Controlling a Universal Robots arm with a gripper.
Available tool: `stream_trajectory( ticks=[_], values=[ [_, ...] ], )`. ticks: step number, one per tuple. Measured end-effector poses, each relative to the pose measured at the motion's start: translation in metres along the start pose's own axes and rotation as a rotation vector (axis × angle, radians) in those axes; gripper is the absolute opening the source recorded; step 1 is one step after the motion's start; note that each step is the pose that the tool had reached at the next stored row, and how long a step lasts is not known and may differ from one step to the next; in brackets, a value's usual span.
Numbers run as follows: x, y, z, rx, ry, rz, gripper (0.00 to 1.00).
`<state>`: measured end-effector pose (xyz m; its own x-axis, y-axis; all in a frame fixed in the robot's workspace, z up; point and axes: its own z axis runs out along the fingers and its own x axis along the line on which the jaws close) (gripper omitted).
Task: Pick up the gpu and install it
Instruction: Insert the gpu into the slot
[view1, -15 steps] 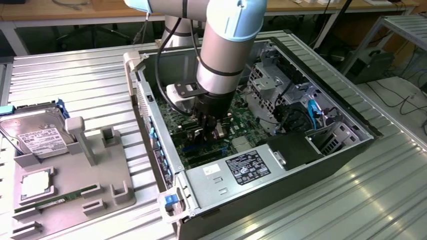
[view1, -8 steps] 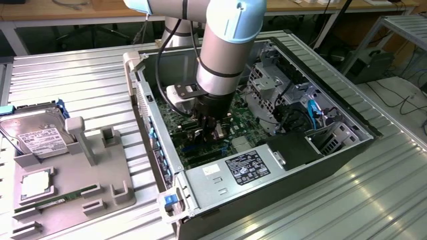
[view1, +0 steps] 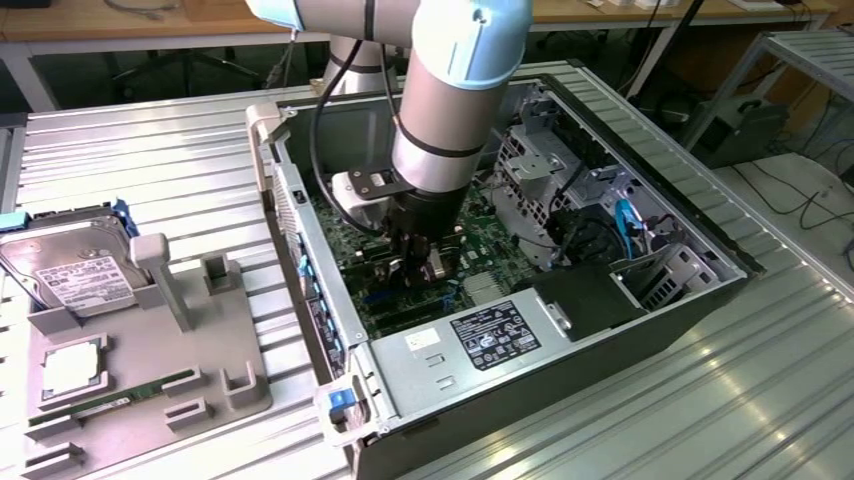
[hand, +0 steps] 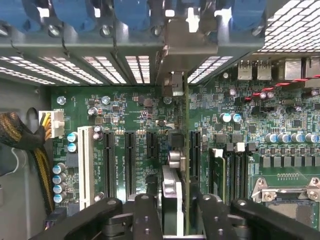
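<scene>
While the arm is reaching down into the open computer case (view1: 694, 290), the gripper (view1: 416, 262) is sitting low at the centre of the exterior view, just above the green motherboard (view1: 481, 225). Its black fingers (hand: 145, 215) are closing on the gpu (hand: 172, 200), which is standing on edge between them; in the wrist view the card is running from the lower centre of the frame up to its silvery bracket (hand: 172, 82) at the case's rear wall. The card's lower edge is lying along a black expansion slot (hand: 192, 150); whether it is fully seated cannot be told.

Neighbours are crowding both flanks: more black slots (hand: 129, 160) and a white slot (hand: 85, 167) are lying on one side, memory slots (hand: 235, 165) on the other. A braided cable bundle (hand: 20, 145) is hanging at the left edge of the wrist view. In the exterior view a drive cage (view1: 541, 165) is standing just right of the arm, and the power supply (view1: 487, 340) is boxing in the lower centre. Case walls are closing the space on all sides, leaving room only upward.

At the left of the exterior view, a grey parts fixture (view1: 147, 350) is resting on the metal table (view1: 747, 400), holding a silver hard drive (view1: 74, 275) and a green memory stick (view1: 120, 395), well apart from the case.
</scene>
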<state>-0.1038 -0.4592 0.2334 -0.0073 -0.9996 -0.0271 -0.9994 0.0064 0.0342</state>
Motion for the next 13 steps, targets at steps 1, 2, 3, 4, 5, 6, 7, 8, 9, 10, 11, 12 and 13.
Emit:
stream_trajectory(
  ticks=[1, 2, 3, 4, 5, 6, 7, 8, 9, 10, 11, 12, 13],
  values=[
    [0.0, -0.0001, -0.0012, 0.0004, -0.0003, -0.001, 0.35],
    [0.0, 0.0, -0.0039, 0.0012, 0.0, -0.001, 0.35],
    [0.0, 0.0001, -0.0074, 0.0023, -0.0002, -0.002, 0.35],
    [0.0, 0.0002, -0.011, 0.0033, -0.0001, -0.002, 0.35],
    [0.0, 0.0004, -0.0148, 0.0042, 0.0, -0.002, 0.35],
    [-0.001, 0.0005, -0.0187, 0.0055, -0.0001, -0.002, 0.35],
    [-0.001, 0.0006, -0.0227, 0.0069, -0.0002, -0.002, 0.35],
    [-0.001, 0.0008, -0.0266, 0.0084, -0.0001, -0.002, 0.35],
    [-0.001, 0.0009, -0.03, 0.0099, 0.0001, -0.002, 0.35],
    [-0.001, 0.001, -0.0333, 0.0116, -0.0002, -0.002, 0.35],
    [-0.001, 0.0011, -0.0372, 0.0132, -0.0001, -0.003, 0.35],
    [-0.001, 0.0013, -0.0406, 0.0147, -0.0001, -0.003, 0.35],
    [-0.001, 0.0014, -0.0444, 0.0162, -0.0002, -0.003, 0.35]
  ],
)
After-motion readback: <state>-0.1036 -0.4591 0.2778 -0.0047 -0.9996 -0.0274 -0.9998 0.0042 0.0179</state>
